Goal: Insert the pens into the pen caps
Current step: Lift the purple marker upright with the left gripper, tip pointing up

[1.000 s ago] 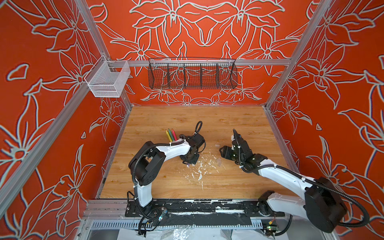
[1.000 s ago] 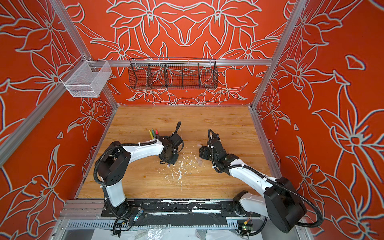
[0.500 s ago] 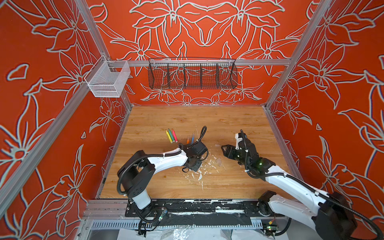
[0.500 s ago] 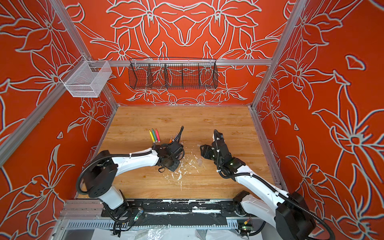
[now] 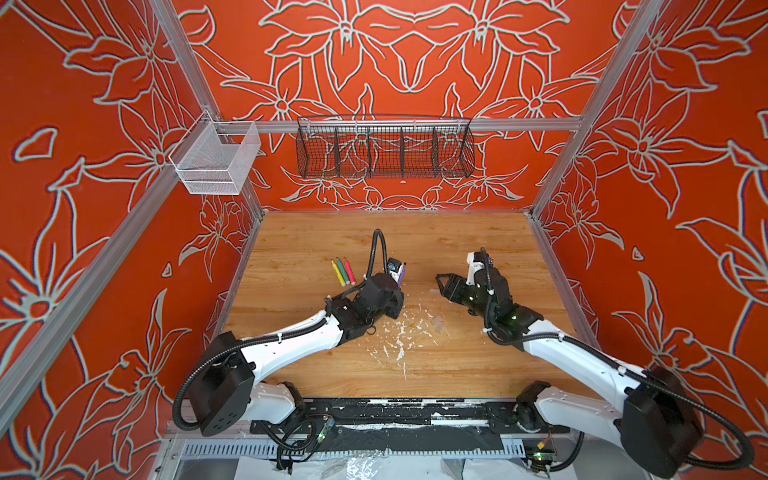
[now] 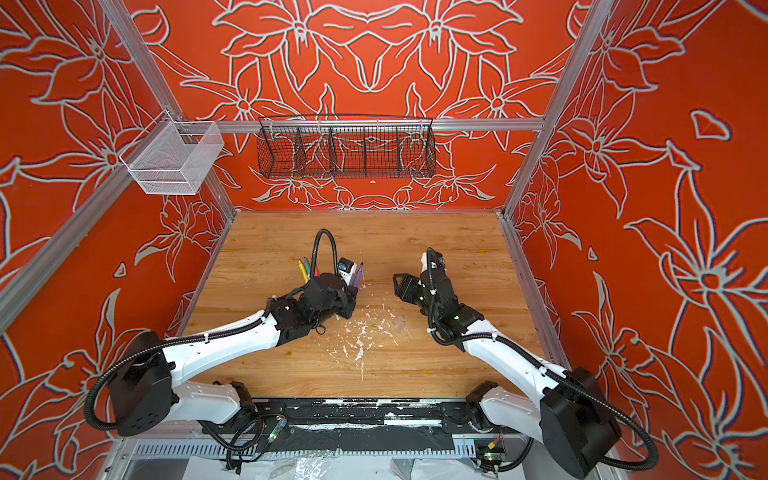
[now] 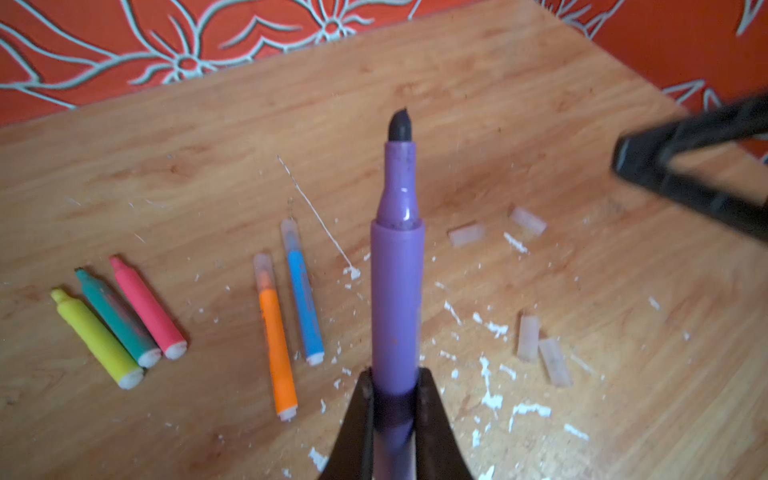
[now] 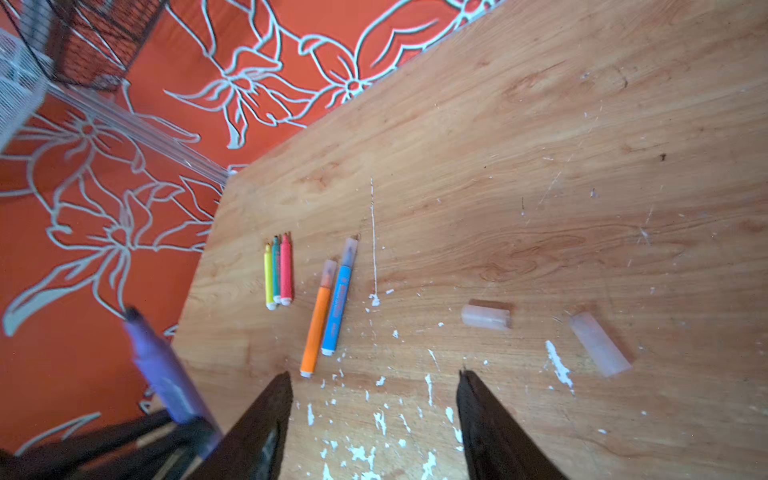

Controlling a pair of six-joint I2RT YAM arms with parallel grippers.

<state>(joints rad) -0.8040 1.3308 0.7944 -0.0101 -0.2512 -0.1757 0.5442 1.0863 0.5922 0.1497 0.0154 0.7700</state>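
Toward the left edge of the table [image 5: 457,232], about midway between its near and far edges, three uncapped pens lie side by side and touching. They are the yellow pen [image 7: 95,338], the green pen [image 7: 118,318] and the pink pen [image 7: 147,307], all with bare tips aimed at the far edge.

A little to their right lie the orange pen [image 7: 276,340] and the blue pen [image 7: 303,303], nearly parallel and close together. I cannot tell whether they touch. Each has a clear cap over its tip, the orange pen's cap [image 7: 262,268] and the blue pen's cap [image 7: 289,230].

Next come my left fingers [image 7: 369,388], pressed in from both sides on the rear end of the purple pen [image 7: 397,291]. I am pinching it clear of the table, and its bare dark tip points away from my wrist toward the far edge.

Right of that, near the middle of the table, four caps lie flat among white paint flecks [image 7: 492,399]. A first loose cap [image 7: 466,235] and a second loose cap [image 7: 528,220] lie apart from each other. A third loose cap [image 7: 528,336] and a fourth loose cap [image 7: 555,361] lie just beside one another, nearer my left wrist.

Farther right, my right fingers [image 5: 441,282] hang above the table, spread wide with nothing between them.
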